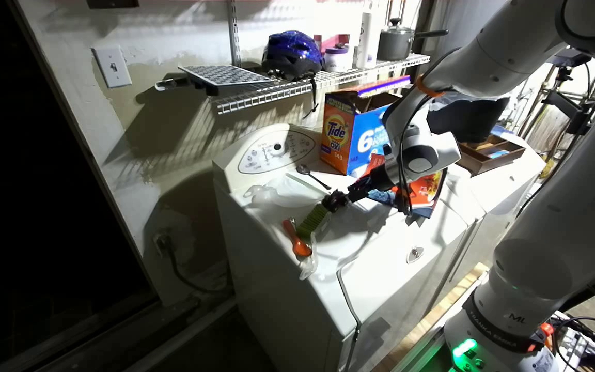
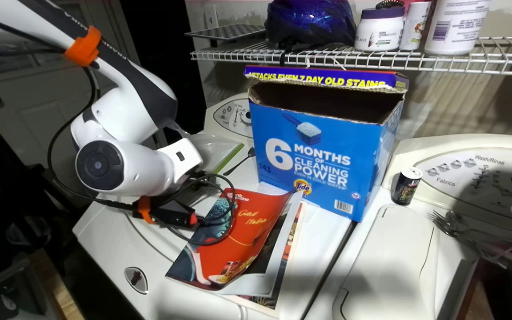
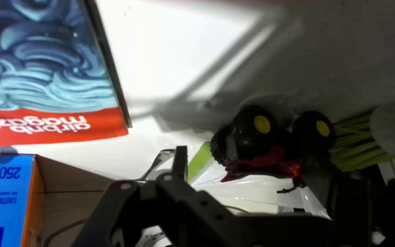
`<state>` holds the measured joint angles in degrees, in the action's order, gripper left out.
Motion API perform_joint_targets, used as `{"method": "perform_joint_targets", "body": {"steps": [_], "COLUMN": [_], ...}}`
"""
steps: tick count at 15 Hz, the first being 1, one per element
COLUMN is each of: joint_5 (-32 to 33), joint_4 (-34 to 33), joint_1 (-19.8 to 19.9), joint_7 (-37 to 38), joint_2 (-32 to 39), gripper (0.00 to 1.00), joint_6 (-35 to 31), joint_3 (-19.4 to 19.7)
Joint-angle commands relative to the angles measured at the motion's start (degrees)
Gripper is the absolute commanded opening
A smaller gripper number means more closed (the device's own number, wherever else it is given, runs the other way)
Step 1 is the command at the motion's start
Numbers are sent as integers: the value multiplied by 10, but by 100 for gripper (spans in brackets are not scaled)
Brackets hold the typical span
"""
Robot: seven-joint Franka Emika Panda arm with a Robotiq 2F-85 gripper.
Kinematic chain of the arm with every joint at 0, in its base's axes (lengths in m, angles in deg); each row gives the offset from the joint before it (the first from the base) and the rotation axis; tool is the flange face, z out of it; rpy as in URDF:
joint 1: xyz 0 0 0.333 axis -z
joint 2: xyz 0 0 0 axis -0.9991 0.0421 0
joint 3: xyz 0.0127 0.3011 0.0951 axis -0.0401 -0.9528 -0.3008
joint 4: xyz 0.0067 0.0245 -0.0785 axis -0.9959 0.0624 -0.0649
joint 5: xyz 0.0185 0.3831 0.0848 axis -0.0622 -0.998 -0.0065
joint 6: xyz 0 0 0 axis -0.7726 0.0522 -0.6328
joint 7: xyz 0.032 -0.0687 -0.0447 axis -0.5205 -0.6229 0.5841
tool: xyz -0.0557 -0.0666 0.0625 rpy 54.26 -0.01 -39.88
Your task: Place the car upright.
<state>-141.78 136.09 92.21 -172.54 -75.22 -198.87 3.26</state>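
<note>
The red toy car point(image 3: 273, 151), with chunky black tyres, is right in front of the hand point(image 3: 249, 157), at the surface point(image 1: 375, 268) or barely above it; I cannot tell whether the tyres touch. In an exterior view it is a dark clump right by a bundle of green stalks point(image 1: 314, 222). The hand looks released: its 2 fingers stand well apart, with a gap between 1 of them and the nearest tyre. The other overlaps the toy's opposite end, contact unclear. The wrist view stands upside down, going by the lettering on the Tide box point(image 3: 2, 195), so the wheels seem to face the surface and the toy looks near upright.

I expect it to be light and stiff, probably moulded plastic, with a glossy body that could slip and tyres that grip better. Its thin hook-like part looks easiest to snap. Best hold: gently across the body, between the 2 yellow-hubbed wheels. Pinching just 1 tyre risks a pivot; a push along its length may roll it away.
</note>
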Motion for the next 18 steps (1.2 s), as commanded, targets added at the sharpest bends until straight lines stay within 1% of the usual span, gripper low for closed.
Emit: {"method": "perform_joint_targets", "body": {"steps": [1, 3, 5, 6, 8, 9, 13, 14, 15, 17, 18], "joint_5": [42, 76, 128, 166, 245, 284, 461, 506, 551, 643, 687], "joint_4": [9, 16, 22, 27, 37, 41, 55, 37, 40, 39, 48], "joint_1": [3, 0, -2, -3, -3, -3, 1, 2, 24, 48, 63], "joint_7": [33, 61, 111, 148, 230, 272, 437, 478, 522, 610, 654], "joint_2": [-27, -47, -64, -72, -80, -82, -86, -70, -79, -85, -99], "gripper": [100, 100, 100, 100, 100, 100, 100, 100, 100, 100, 100], "joint_6": [-43, -68, -96, -107, -98, -104, -71, -65, -55, -61, -64], "joint_3": [-15, -21, -30, -36, -42, -47, -52, -51, -72, -91, -100]}}
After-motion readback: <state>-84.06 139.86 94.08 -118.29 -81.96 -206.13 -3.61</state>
